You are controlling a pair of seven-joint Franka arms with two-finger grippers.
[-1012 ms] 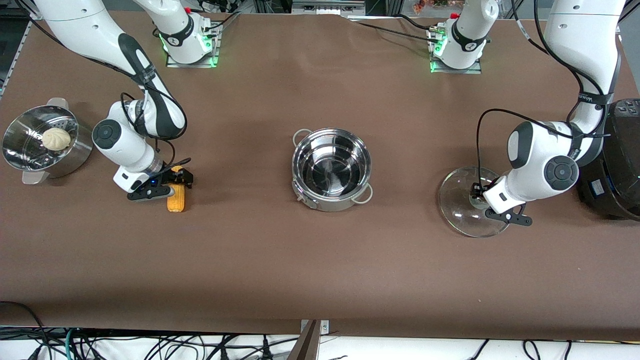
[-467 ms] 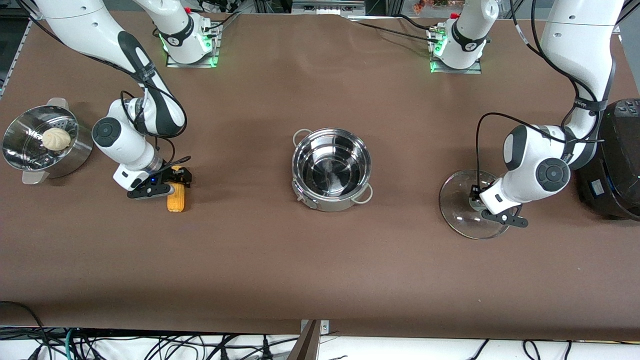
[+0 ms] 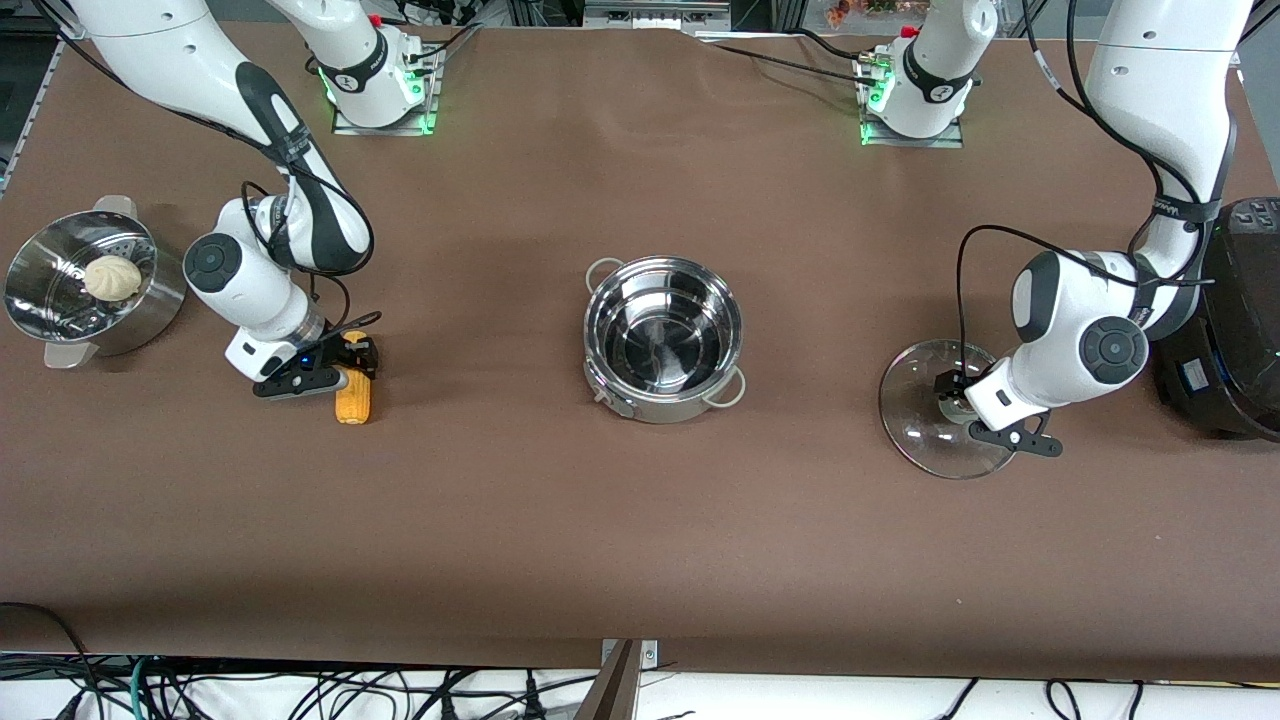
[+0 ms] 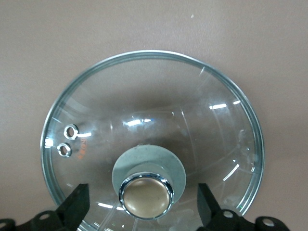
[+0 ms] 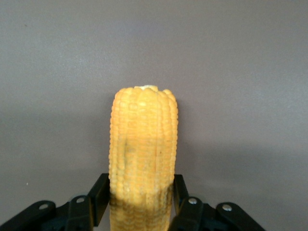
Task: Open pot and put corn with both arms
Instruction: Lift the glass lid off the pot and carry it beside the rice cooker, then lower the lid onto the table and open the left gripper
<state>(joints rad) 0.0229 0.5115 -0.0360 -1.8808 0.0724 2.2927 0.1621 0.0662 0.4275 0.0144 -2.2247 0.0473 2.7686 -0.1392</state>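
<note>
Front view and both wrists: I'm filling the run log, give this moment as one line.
pot: open, empty | lid: on table | left gripper: open around knob | right gripper: closing on corn, on table

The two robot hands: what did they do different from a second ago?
The right gripper began closing its fingers around the corn. The left gripper let go of the lid, which rests on the table. The pot, steamer and bun stayed put.
</note>
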